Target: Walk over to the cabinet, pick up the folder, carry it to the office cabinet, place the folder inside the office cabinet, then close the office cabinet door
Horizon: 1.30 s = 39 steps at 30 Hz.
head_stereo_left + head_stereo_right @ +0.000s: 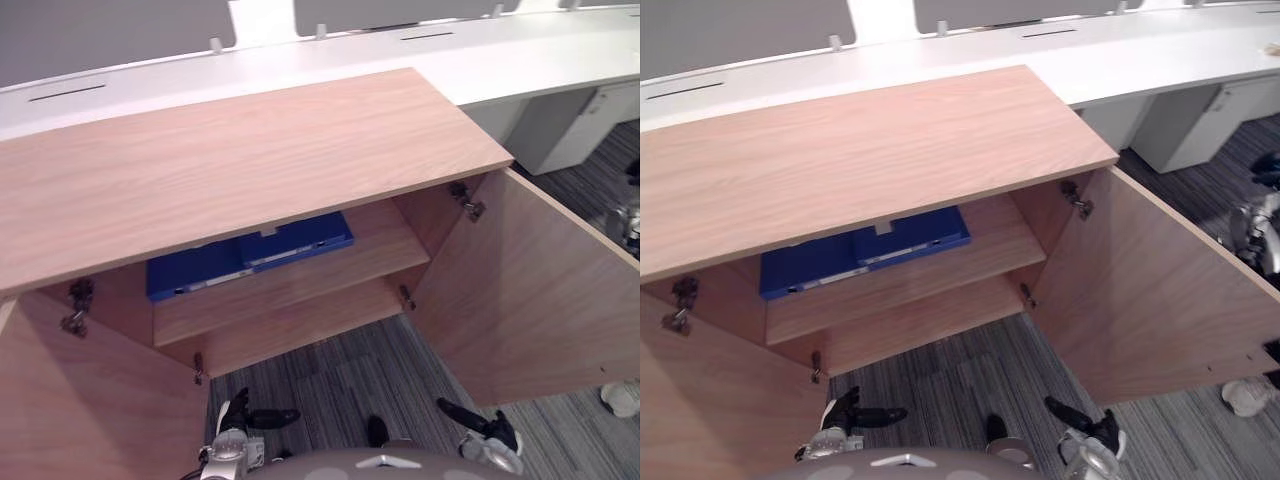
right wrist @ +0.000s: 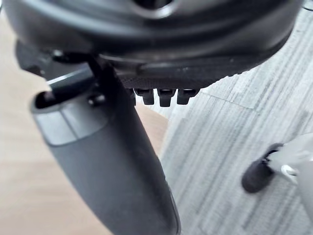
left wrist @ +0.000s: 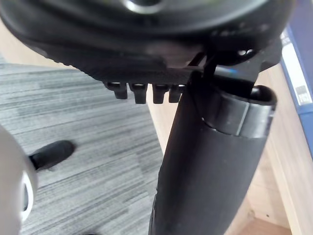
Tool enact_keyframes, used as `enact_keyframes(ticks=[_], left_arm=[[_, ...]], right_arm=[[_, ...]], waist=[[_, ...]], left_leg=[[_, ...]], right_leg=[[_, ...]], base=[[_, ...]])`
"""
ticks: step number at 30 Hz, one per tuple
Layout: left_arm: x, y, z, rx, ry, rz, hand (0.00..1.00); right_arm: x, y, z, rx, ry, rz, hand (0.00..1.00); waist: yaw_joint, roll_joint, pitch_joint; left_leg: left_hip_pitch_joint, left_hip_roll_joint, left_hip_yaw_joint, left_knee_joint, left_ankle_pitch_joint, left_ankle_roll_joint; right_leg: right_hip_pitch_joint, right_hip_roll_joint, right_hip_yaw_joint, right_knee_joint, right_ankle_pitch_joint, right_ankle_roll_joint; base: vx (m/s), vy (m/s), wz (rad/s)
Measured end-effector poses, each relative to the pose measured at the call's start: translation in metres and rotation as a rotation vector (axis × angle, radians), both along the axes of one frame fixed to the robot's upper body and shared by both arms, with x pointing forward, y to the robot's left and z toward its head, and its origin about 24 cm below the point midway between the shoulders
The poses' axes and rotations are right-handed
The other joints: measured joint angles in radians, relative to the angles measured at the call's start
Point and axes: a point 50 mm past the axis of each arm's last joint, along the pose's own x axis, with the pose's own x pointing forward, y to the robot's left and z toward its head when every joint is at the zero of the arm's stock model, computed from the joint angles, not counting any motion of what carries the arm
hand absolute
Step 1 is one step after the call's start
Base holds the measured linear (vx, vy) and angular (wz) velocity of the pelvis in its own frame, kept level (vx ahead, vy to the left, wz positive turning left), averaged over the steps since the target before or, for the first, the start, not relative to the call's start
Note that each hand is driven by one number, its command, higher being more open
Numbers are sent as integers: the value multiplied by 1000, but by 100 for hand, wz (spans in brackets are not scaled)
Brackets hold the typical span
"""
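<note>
**Left hand** (image 1: 262, 417): matt black, with a white piece at its near-left edge.
**Left wrist** (image 1: 228, 452): silver-grey metal, rounded.
**Left thumb** (image 3: 210, 161): thick, smooth black cylinder with a glossy dark-grey band near its base.
**Left fingers** (image 3: 139, 92): a row of short, black, square-ended tips below a finely ribbed black palm edge.
**Right hand** (image 1: 485, 425): matt black.
**Right wrist** (image 1: 492, 452): silver-grey, rounded.
**Right thumb** (image 2: 112, 161): thick, black, grey-banded near its base, with a small dark round stud beside it.
**Right fingers** (image 2: 165, 95): short black tips in a row.
</note>
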Motion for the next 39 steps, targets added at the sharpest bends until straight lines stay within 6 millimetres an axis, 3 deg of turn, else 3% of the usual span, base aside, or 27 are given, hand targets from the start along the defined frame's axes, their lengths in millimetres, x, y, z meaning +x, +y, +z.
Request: enact_keyframes(ticks=[8,14,17,22,28,34,39], left_arm=[[19,-1,6,-1,-63,40,100],[23,-17,6,-37,-74,18,100],[27,-22,8,-49,-90,-29,100],[29,-18,9,-20,-92,-124,100],[25,-13,9,13,-84,-197,100],[26,-18,9,2,-88,-250,100],[24,-21,8,1,-89,-274,100]], right_arm=[[9,-46,40,-183,-179,-284,100],[48,-68,81,-312,-363,-274,100],[70,-78,99,-370,-412,-188,100],[125,-93,150,-538,-515,135,100],[167,-87,190,-653,-589,410,100],[176,-83,196,-690,-560,544,100],[175,-89,199,-715,-543,537,100]], waist=[[-57,20,-5],[-99,45,13],[-113,51,27],[-119,58,52],[-114,63,59],[-110,75,54],[-115,89,45]], left_leg=[[1,8,125,63,-62,-6],[11,5,234,86,-94,-9],[11,5,243,97,-99,-12],[7,7,242,98,-102,-14],[-13,25,191,104,-104,-16],[-30,34,155,104,-103,-19],[-48,19,115,105,-96,-12]], right_leg=[[-53,19,144,2,26,7],[-95,36,258,5,47,24],[-102,40,283,-1,56,28],[-109,44,307,-41,78,22],[-125,61,296,-40,91,21],[-125,63,222,-39,103,16],[-126,41,191,-40,104,18]], base=[[8,-2,-56],[-7,10,-57],[9,5,-33],[4,-20,-21],[46,-32,-3],[55,-14,11],[-6,9,20]])
